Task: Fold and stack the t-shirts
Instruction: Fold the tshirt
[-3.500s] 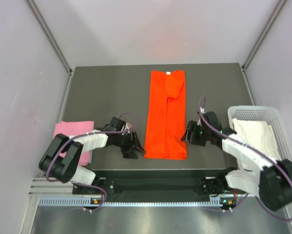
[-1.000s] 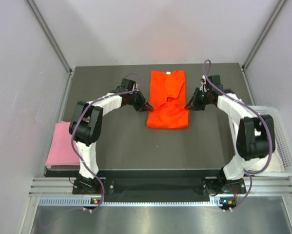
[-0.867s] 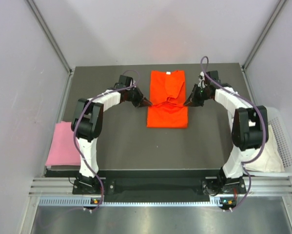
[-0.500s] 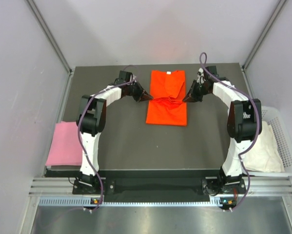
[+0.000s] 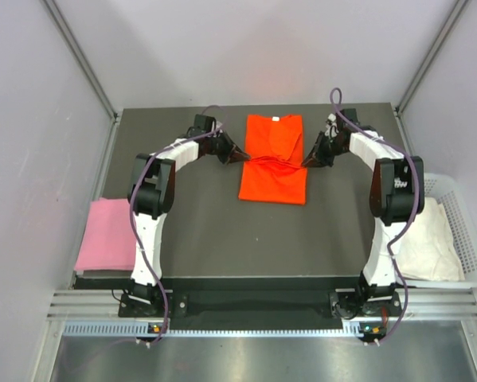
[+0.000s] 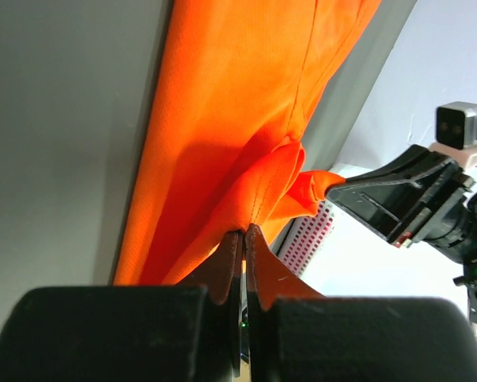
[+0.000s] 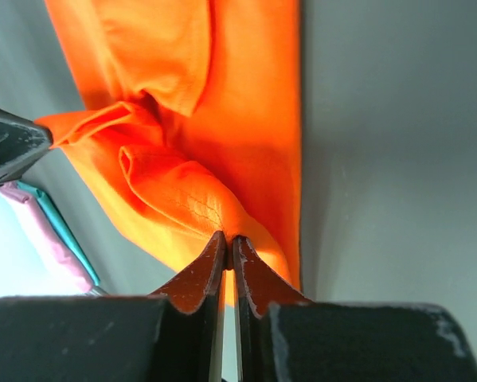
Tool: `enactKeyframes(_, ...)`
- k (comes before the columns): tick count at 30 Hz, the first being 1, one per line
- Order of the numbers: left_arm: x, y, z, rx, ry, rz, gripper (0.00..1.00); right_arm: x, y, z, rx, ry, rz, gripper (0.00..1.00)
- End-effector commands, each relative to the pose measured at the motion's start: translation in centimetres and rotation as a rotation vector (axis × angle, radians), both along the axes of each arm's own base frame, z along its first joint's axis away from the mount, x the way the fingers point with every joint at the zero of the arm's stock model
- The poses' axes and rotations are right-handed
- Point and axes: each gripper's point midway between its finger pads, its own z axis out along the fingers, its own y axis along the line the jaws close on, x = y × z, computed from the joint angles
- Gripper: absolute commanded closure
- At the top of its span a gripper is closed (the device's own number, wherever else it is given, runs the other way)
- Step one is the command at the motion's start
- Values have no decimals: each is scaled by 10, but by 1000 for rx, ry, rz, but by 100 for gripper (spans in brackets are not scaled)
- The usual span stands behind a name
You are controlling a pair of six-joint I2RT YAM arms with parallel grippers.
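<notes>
Pink tee [image 5: 104, 235] left — basket [image 5: 453, 283] right.

A white mesh basket [image 5: 467, 231] sits at the right edge of the dark grey table [image 5: 198, 231].

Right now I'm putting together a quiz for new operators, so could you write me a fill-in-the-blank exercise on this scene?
1. The left fingers and right fingers are each shut on the orange t-shirt, so it is gripped in ____ places.
2. The pink t-shirt lies on the robot's ____ side.
3. The white t-shirt lies inside the ____.

Missing words: two; left; basket.
</notes>
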Motion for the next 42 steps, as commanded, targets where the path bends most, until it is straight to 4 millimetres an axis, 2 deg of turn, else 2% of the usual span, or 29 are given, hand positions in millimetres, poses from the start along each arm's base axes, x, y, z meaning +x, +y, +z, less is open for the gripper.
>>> enactKeyframes(1, 18, 0, 17, -42, -76, 0, 100, 17, -2, 10, 30, -50, 12, 95)
enactKeyframes(4, 21, 3, 14, -44, -78, 5, 96, 21, -5, 4, 39, -38, 6, 92)
enactKeyframes(6, 21, 7, 9, -19, -74, 1, 92, 30, -9, 6, 40, -56, -2, 84)
enactKeyframes(8, 30, 14, 11, 67, -142, -20, 81, 40, -14, 2, 39, -57, -16, 72)
enactKeyframes(9, 32, 18, 12, 107, -160, -30, 75, 54, -16, 13, 39, -95, -21, 70)
enactKeyframes(10, 32, 23, 19, 156, -152, -36, 62, 61, -22, 7, 32, -90, -34, 67)
enactKeyframes(11, 35, 29, 19, 211, -193, -49, 60, 66, -25, 9, 31, -89, -39, 63)
enactKeyframes(12, 36, 34, 24, 240, -203, -51, 57, 80, -27, 25, 39, -133, -37, 62)
enactKeyframes(13, 36, 39, 32, 271, -212, -51, 51, 78, -29, 20, 32, -103, -34, 61)
enactKeyframes(14, 36, 45, 45, 310, -261, -53, 47, 83, -45, 25, 24, -109, -57, 60)
enactKeyframes(15, 34, 46, 52, 320, -282, -56, 46, 83, -50, 30, 14, -118, -59, 60)
enactKeyframes(16, 27, 47, 49, 329, -277, -65, 45, 79, -55, 40, -16, -140, -66, 60)
enactKeyframes(17, 23, 47, 64, 330, -318, -73, 45, 73, -57, 44, -37, -154, -50, 60)
enactKeyframes(18, 16, 44, 68, 325, -324, -86, 45, 59, -57, 33, -47, -120, -46, 60)
enactKeyframes(19, 4, 42, 57, 317, -298, -105, 46, 52, -55, 50, -53, -165, -39, 60)
enactKeyframes(20, -2, 34, 69, 289, -334, -110, 48, 44, -53, 50, -54, -167, -32, 61)
enactKeyframes(21, -9, 28, 71, 256, -342, -128, 50, 24, -49, 49, -47, -155, -28, 61)
enactKeyframes(22, -25, 25, 55, 248, -305, -144, 51, 22, -45, 51, -37, -189, -28, 62)
enactKeyframes(23, -35, 15, 62, 223, -317, -156, 52, 14, -41, 50, -30, -193, -18, 63)
enactKeyframes(24, -38, 9, 63, 207, -340, -165, 52, -7, -27, 34, -20, -149, 13, 63)
enactKeyframes(25, -50, 6, 53, 201, -312, -183, 52, -14, -22, 44, -17, -185, 24, 63)
enactKeyframes(26, -59, -1, 53, 198, -315, -204, 52, -31, -20, 30, -17, -149, 34, 63)
enactKeyframes(27, -65, -2, 49, 205, -305, -218, 49, -39, -18, 36, -14, -169, 43, 63)
enactKeyframes(28, -73, -2, 44, 226, -300, -233, 48, -54, -14, 23, -12, -146, 61, 62)
enactKeyframes(30, -83, 4, 32, 257, -278, -248, 46, -69, -10, 25, 3, -159, 91, 61)
enactKeyframes(32, -86, 10, 31, 287, -298, -265, 42, -84, -8, 13, 14, -154, 124, 58)
enactKeyframes(36, -88, 18, 30, 341, -313, -293, 36, -89, -9, 2, -11, -165, 136, 56)
enactKeyframes(41, -73, 24, 20, 371, -330, -323, 31, -61, -7, 0, -6, -214, 133, 57)
enactKeyframes(42, -64, 21, 27, 367, -350, -324, 32, -56, -6, -6, -5, -200, 129, 57)
